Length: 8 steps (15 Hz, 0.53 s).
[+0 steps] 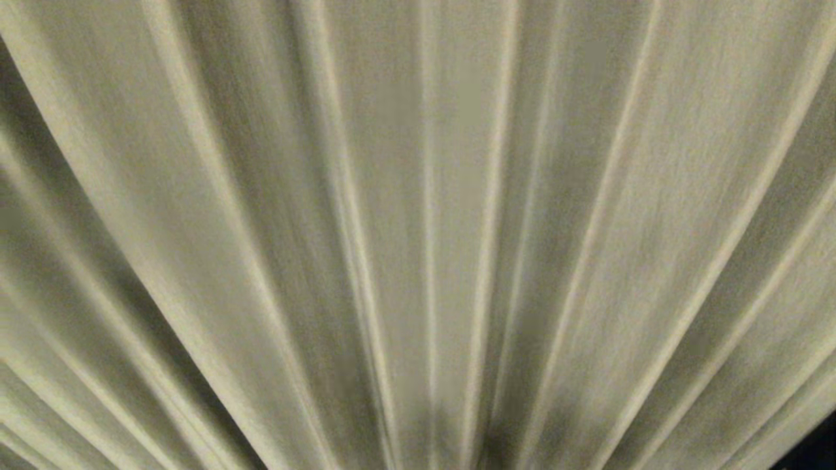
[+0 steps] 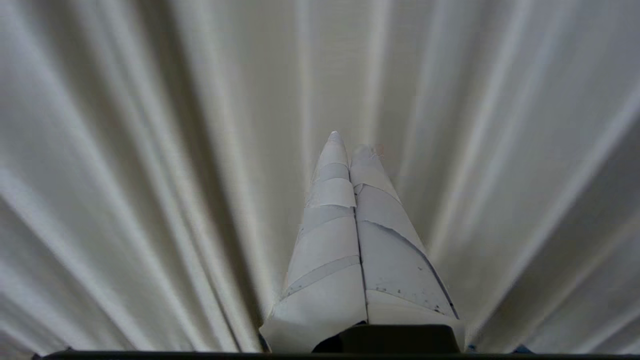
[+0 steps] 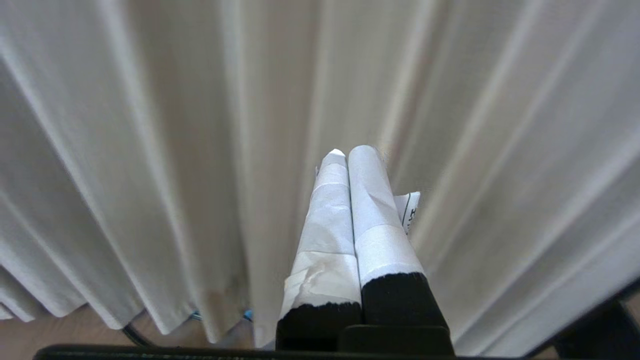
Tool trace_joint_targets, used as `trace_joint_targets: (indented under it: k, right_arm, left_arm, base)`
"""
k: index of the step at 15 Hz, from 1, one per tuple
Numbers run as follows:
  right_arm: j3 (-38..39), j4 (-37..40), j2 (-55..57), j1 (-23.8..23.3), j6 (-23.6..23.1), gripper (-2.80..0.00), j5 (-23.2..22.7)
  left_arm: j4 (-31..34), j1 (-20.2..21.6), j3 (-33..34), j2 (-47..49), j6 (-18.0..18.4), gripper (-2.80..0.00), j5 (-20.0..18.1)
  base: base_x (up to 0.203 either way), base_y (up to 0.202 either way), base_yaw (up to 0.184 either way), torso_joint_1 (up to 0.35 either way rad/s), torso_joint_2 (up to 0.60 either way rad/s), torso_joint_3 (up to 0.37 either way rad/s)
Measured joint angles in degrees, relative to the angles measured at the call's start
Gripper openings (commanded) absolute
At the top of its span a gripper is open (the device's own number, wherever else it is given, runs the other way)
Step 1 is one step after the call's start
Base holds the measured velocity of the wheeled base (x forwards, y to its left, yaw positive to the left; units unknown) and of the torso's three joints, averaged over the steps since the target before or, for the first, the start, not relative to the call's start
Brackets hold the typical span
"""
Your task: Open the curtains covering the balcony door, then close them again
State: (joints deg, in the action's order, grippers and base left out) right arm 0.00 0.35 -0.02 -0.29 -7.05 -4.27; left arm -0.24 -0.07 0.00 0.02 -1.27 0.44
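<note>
We face the curtains drawn shut, pleats running floor to ceiling. They lie directly ahead of the left gripper and right gripper, fingers pressed together, empty. Neither arm appears nearer.

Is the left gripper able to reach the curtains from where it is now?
Probably yes. The left gripper, fingers shut, points straight at the pleated curtains, and nothing shows between them. Whether its tips already touch the fabric cannot be told.

wooden floor, dark cable
</note>
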Motion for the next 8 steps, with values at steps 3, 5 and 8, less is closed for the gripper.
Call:
trace_joint_targets:
  k: [3, 5, 8]
  right_arm:
    - [0.00, -0.02, 0.00, 0.00, 0.00, -2.80, 0.03]
    - [0.00, -0.09, 0.00, 0.00, 0.00, -2.80, 0.03]
    - [0.00, 0.00, 0.00, 0.00, 0.00, -2.80, 0.00]
  left_arm:
    - [0.00, 0.00, 0.00, 0.00, -0.04, -2.80, -0.02]
    - [0.00, 0.05, 0.00, 0.00, 0.00, -2.80, 0.05]
    - [0.01, 0.05, 0.00, 0.00, 0.02, -2.80, 0.09]
  base:
    - [0.000, 0.188, -0.002, 0.002, 0.00, 0.001]
    - [0.000, 0.192, -0.002, 0.004, 0.00, 0.000]
    - [0.000, 0.192, 0.000, 0.002, 0.00, 0.005]
